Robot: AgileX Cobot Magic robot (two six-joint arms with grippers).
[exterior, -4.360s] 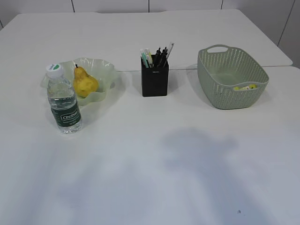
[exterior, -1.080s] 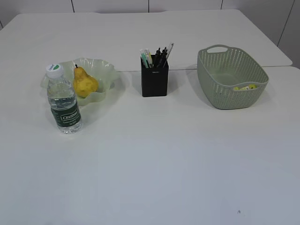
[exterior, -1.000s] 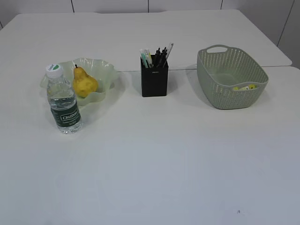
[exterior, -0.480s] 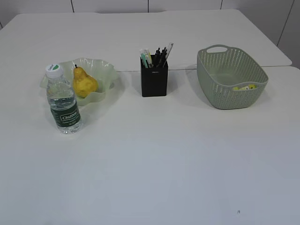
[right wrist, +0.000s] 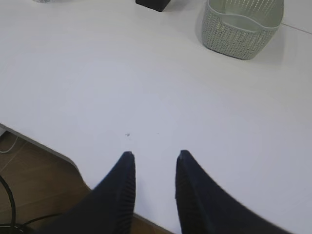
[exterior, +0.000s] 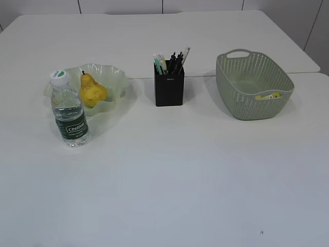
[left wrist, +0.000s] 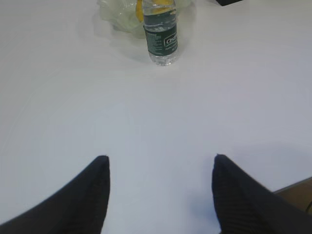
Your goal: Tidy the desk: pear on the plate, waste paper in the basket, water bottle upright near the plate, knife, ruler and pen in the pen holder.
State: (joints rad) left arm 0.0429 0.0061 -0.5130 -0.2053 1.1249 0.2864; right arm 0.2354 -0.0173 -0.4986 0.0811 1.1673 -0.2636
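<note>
My left gripper: two broad fingers, matte black, finely ribbed across their faces, each tapering to a blunt rounded tip. My right gripper: same black ribbed fingers, curving inward to narrow tips. No screws, cables or markings visible on either. Neither arm appears in my exterior view.
</note>
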